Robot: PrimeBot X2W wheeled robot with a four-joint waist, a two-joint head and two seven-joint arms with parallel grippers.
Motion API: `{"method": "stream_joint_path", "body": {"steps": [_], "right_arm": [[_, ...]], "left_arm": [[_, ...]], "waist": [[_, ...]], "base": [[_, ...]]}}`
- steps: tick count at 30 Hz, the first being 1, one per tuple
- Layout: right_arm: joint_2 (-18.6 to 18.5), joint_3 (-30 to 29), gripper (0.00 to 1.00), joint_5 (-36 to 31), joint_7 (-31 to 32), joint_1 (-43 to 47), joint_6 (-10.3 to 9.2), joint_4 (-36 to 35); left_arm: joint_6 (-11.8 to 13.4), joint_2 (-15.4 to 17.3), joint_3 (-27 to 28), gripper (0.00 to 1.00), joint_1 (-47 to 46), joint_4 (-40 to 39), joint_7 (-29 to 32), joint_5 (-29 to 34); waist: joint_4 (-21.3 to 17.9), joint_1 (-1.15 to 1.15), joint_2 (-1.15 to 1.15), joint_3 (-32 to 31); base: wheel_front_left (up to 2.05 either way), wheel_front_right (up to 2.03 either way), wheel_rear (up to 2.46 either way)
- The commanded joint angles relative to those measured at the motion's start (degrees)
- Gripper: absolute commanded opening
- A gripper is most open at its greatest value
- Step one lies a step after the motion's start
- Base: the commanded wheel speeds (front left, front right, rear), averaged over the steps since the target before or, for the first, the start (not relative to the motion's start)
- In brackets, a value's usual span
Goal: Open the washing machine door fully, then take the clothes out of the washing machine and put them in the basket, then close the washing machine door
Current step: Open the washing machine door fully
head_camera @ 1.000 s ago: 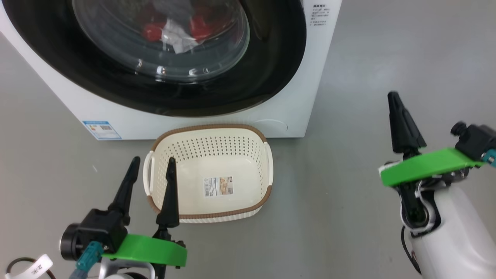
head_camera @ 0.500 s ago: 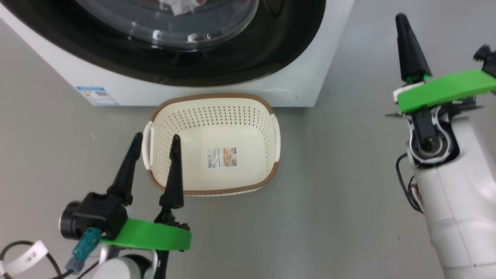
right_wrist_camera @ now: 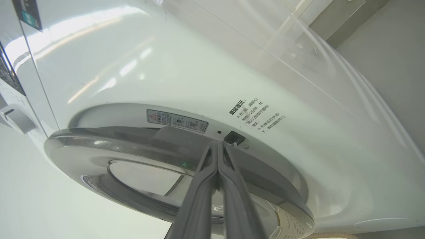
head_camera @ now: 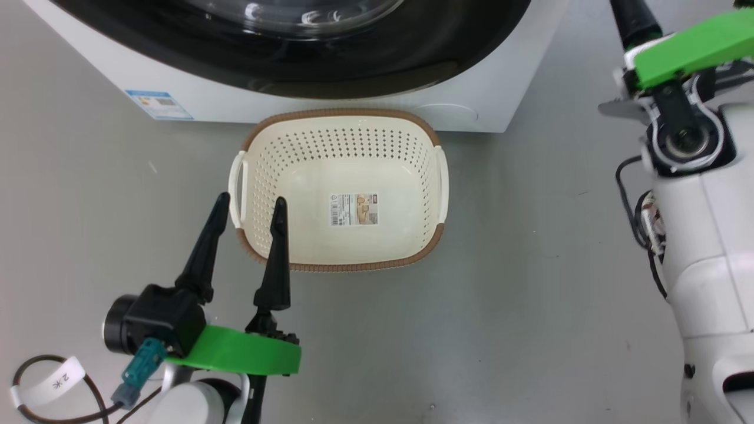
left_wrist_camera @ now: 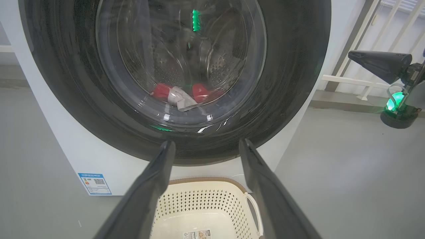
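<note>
The red clothes (left_wrist_camera: 199,92) lie in the drum behind the glass of the washing machine door (left_wrist_camera: 292,83). The cream basket (head_camera: 341,113) sits on the grey floor (head_camera: 530,294) just in front of the washing machine (head_camera: 500,88). The left hand (head_camera: 251,200) hovers spread wide by the basket's left handle. The right hand (right_wrist_camera: 217,146), fingers pressed together and holding nothing, points at the door's edge.

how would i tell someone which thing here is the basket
Find the big white washing machine. On the grey floor just in front of it sits the basket: cream perforated plastic with a brown rim and a label sticker at its bottom.
</note>
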Motion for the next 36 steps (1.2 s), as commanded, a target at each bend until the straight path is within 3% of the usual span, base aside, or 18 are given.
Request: {"method": "stream_joint_path", "body": {"steps": [1,21,36], "right_arm": [[0.63,-0.06,0.0,1.98,1.05,-2.28,0.03,-0.39],[0.48,-5.81,0.0,0.55,14.89,-17.49,0.03,11.4],[-0.77,-7.05,0.0,-6.04,24.76,-24.53,0.03,16.99]], "left_arm": [[-0.46,0.95,1.6,1.0,-1.67,-1.06,-0.86,-0.22],[-0.79,0.45,0.16,1.0,-3.75,0.47,-1.94,0.12],[-0.75,-0.19,-0.28,1.0,-4.28,1.59,-2.91,-0.23]], "waist": [[0.71,0.0,0.0,0.76],[3.71,0.0,0.0,4.8],[5.41,0.0,0.0,5.73]], "base": [[0.0,0.0,0.0],[0.0,0.0,0.0],[0.0,0.0,0.0]]}}
